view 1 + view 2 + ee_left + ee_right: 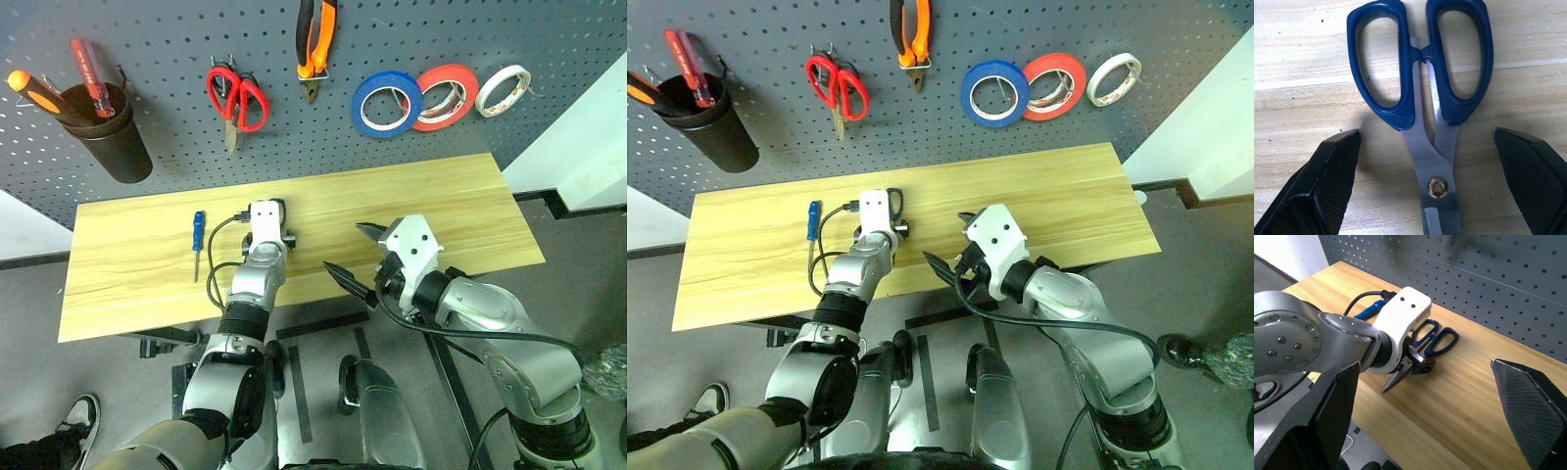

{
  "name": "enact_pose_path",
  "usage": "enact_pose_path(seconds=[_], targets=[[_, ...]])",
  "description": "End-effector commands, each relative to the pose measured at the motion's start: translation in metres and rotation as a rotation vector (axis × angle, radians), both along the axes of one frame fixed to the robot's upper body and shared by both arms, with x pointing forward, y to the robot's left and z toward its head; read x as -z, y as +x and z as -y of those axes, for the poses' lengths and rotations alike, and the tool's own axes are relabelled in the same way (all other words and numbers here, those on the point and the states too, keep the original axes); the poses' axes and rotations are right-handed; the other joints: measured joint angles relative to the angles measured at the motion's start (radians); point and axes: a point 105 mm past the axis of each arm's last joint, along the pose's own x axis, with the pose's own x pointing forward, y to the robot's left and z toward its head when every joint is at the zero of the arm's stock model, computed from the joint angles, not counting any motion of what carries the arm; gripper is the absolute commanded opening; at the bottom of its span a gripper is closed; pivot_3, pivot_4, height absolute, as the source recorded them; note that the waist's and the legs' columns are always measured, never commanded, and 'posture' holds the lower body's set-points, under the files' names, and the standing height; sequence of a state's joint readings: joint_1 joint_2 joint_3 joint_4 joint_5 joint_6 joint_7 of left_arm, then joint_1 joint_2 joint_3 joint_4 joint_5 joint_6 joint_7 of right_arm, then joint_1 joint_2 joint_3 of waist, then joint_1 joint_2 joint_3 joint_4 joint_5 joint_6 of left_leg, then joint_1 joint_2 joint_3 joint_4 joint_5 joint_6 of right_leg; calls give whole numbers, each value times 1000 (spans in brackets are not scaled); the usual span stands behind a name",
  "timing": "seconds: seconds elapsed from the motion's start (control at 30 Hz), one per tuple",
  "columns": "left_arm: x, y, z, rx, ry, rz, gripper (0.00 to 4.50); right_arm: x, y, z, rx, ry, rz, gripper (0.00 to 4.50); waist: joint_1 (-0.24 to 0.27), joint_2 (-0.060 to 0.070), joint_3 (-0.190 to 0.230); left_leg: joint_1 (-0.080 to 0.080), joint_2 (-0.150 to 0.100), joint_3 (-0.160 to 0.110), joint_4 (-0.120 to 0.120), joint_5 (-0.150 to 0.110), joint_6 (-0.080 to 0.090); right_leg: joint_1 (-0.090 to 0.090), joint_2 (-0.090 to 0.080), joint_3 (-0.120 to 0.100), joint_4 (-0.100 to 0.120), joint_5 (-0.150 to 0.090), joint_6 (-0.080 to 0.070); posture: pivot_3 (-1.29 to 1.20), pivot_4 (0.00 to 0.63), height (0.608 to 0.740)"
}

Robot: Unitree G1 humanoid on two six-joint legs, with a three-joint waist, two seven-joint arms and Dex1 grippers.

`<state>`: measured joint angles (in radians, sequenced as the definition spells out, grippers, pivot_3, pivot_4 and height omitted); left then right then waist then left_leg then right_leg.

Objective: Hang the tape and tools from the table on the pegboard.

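Note:
The blue-handled scissors (1420, 93) lie flat on the table (441, 206), handles toward the pegboard (549, 29). My left gripper (1426, 133) is open and low over them, one finger on each side of the blades near the pivot, not touching. My right gripper (355, 255) hangs open and empty over the table's front edge, to the right of the left one. The blue-handled screwdriver (198, 235) lies on the table left of my left arm. The blue tape (387, 103) and the orange-and-black pliers (315, 39) hang on the pegboard.
Also on the pegboard are red-handled scissors (235, 93), a red-orange tape roll (446, 96), a white roll (503, 90), and a dark cup (113, 137) holding orange and red screwdrivers. A person's shoe (76, 416) shows on the floor at the lower left.

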<state>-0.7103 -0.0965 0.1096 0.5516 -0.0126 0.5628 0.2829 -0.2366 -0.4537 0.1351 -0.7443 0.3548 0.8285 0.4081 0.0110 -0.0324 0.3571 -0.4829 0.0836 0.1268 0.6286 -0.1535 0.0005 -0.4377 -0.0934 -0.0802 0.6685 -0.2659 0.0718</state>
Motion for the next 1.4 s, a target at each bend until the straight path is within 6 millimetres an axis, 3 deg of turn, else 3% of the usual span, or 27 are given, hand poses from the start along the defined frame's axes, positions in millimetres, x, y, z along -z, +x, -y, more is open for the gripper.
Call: enact_pose_path(seconds=[0.03,0.07,0.47,0.8,0.97,1.2,1.4], targets=[[39,-17,1,14,24,-150,4500,-14,-6,-3,-13,16,71,4472,0,0,0,0,0,0,0,-1,0,1,-1,-1,-2,0,0,-31,364,717],[40,-18,1,14,21,-153,4500,-15,-6,-3,-10,17,71,4472,0,0,0,0,0,0,0,-1,1,2,-1,-1,-3,0,-1,-31,364,717],[42,-19,3,30,20,-160,653,-14,-4,-1,9,13,77,4500,-3,0,0,2,-1,0,-1,-3,3,4,-3,-2,-5,0,0,-28,358,717],[38,-16,9,59,18,-136,607,-14,1,-1,22,12,91,4500,-1,0,0,2,-1,0,-1,-3,2,4,-4,-2,-7,-1,-3,-21,340,717],[18,-15,24,135,11,-41,606,-13,3,-1,27,9,99,4500,-1,0,0,1,-1,1,-3,-3,2,4,-4,-2,-9,-1,-2,-21,330,717],[-13,-32,44,270,69,108,598,-15,7,2,46,1,114,4500,0,0,0,-6,-2,1,-10,-2,5,-1,-3,-4,-17,2,4,-20,324,717],[-25,-53,51,365,131,184,578,-18,7,6,55,8,127,4500,0,0,0,-11,-3,2,-9,1,2,-6,-2,-5,-16,3,5,-20,319,717]])
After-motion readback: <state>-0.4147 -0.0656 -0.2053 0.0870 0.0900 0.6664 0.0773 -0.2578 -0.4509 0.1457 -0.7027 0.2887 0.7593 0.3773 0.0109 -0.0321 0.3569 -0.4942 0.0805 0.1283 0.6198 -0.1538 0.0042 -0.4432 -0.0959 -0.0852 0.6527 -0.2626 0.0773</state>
